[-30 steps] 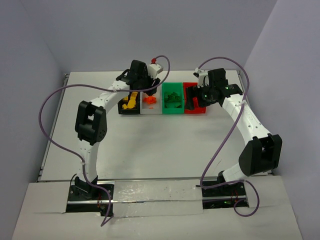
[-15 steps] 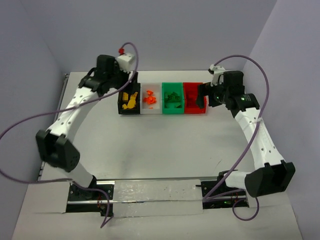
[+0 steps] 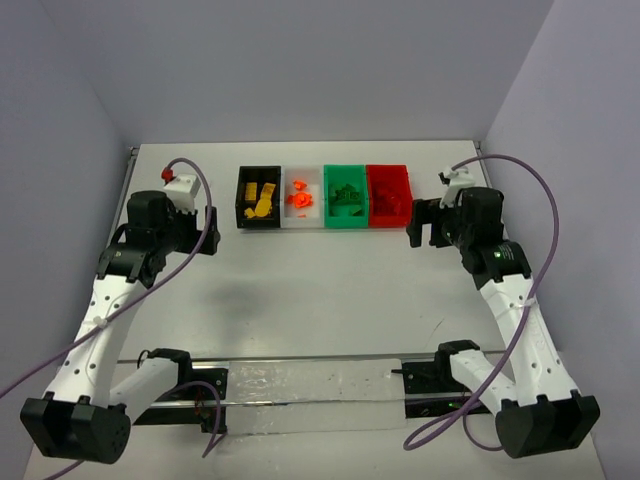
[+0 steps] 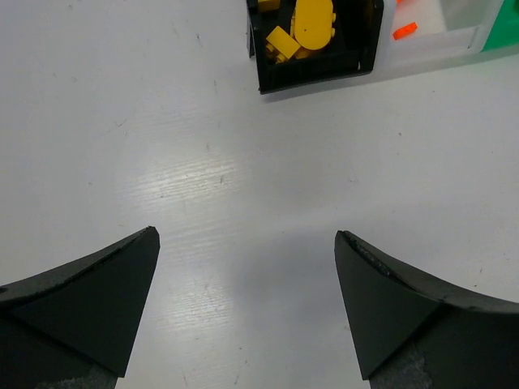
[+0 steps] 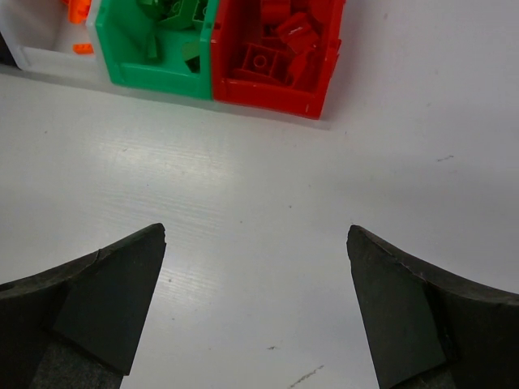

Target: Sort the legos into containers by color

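Just changed: both arms have swung back from the bins. A second ago the left pincer [image 3: 203, 234] hung over the black bin [image 3: 241, 203] and the right pincer [image 3: 421, 223] over the red bin [image 3: 389, 226]; now each sits out to its own side, high over the surface [image 3: 320, 290].
Left pincer: spread wide, holding nothing. Its wrist view shows only bare surface between the tips.
Right pincer: likewise splayed and empty.
Bricks: yellow pieces [image 3: 260, 204] in the black bin, orange pieces [image 3: 299, 199] in the white bin [image 3: 301, 226], green pieces [image 3: 348, 198] in the green bin [image 3: 347, 227], red pieces [image 3: 388, 202] in the red bin. The four bins stand side by side, touching, at the far side.
What it means: I can spot no brick lying outside a bin, so the sorting looks done and the retreat reads as wrap-up.
Hard to see: both wrist views cut off the white bin; green on green and red on red defy counting; the surface under the arms is hidden from above.
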